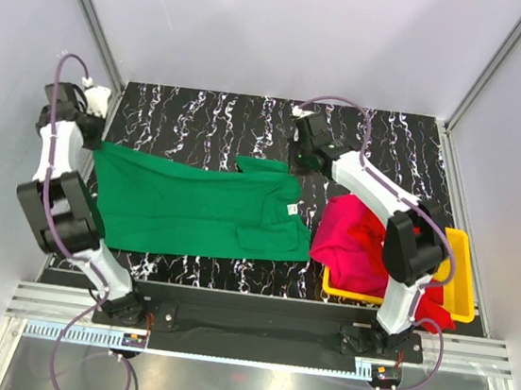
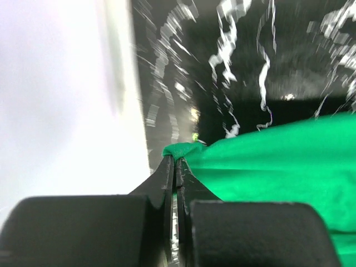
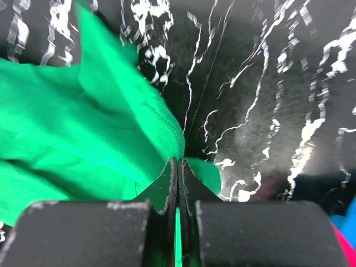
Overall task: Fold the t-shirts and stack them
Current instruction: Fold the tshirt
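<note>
Black marble-look tabletop [image 1: 203, 117], green t-shirt [image 1: 192, 210] spread; pale grey walls [image 1: 290, 27].

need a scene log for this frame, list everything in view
green t-shirt: one, green, left of centre, far edge held up off the table, near part lying on it
heaped shirts: at least two, magenta-pink and red, piled in and over the tray; exact count hidden
blue cloth: a sliver, blue, at the edge of the right wrist view
tray: one, yellow, near right corner
table: one, black with white veins
left arm: one, white and black, left side
right arm: one, white and black, right side
left fingers: black, shut on the green t-shirt's far left corner
right fingers: black, shut on its far right edge
</note>
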